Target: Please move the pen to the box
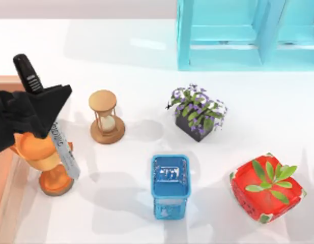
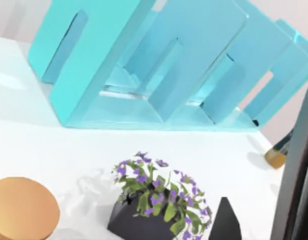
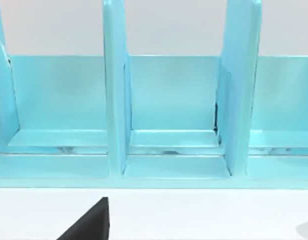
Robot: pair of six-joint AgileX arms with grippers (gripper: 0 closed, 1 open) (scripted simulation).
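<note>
The pen (image 1: 59,137) has a black cap and a grey lettered barrel. It hangs tilted above the table's left side, cap toward the back, and my left gripper (image 1: 47,113) is shut on its upper barrel. Its lower end crosses over an orange trophy (image 1: 51,175). The box (image 1: 1,179), orange-brown wood, lies along the left edge just left of the trophy and partly under my arm. My right gripper (image 3: 90,224) is parked in front of the turquoise rack.
A wooden hourglass (image 1: 106,118) stands right of the pen. Further right are a dark pot of purple flowers (image 1: 198,113), a blue mesh pen holder (image 1: 170,185) and a red cube planter (image 1: 267,189). The turquoise rack (image 1: 233,35) fills the back right.
</note>
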